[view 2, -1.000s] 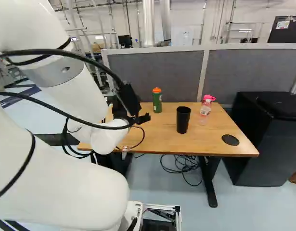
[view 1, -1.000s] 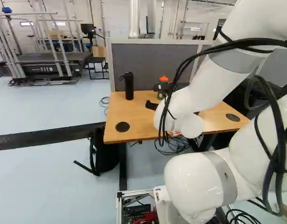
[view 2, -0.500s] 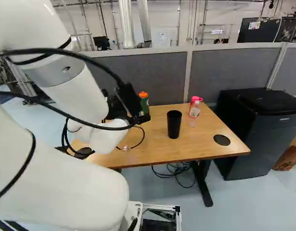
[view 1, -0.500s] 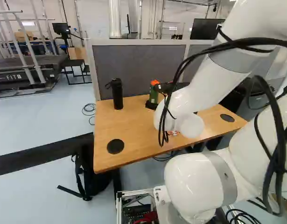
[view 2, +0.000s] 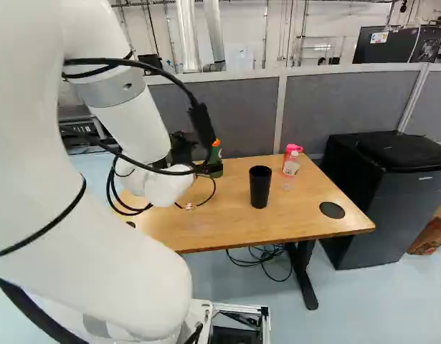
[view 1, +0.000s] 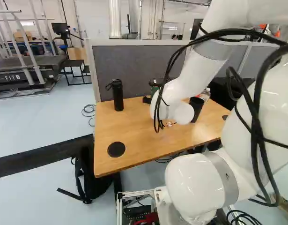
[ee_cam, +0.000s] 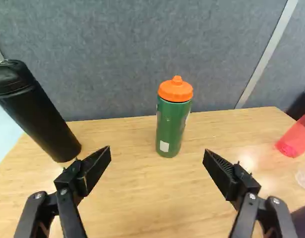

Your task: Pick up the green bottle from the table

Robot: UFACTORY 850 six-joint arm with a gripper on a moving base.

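1. Showing in full to the wrist view, the green bottle (ee_cam: 169, 129) stands upright on the wooden table (ee_cam: 127, 186). It has a bright orange lid with a small rounded knob, a smooth dark green body and a pale square patch low on its side.
2. Counted on the table: 1 green bottle, 1 black bottle (view 1: 118, 96), 1 black cup (view 2: 260, 188), 1 pink bottle (ee_cam: 295, 136), 1 clear bottle (view 2: 290, 170) and 2 dark round inserts (view 1: 116, 149).
3. Left of the green bottle in the left base view is the black bottle; right of it in the right base view are the cup, the pink bottle and the clear bottle. Behind it rises the grey partition (ee_cam: 117, 59).
4. The gripper (view 2: 184, 149) has its 2 fingers (ee_cam: 95, 169) spread wide, released, grasping nothing. The green bottle lies ahead of the gap between them, apart from each fingertip.
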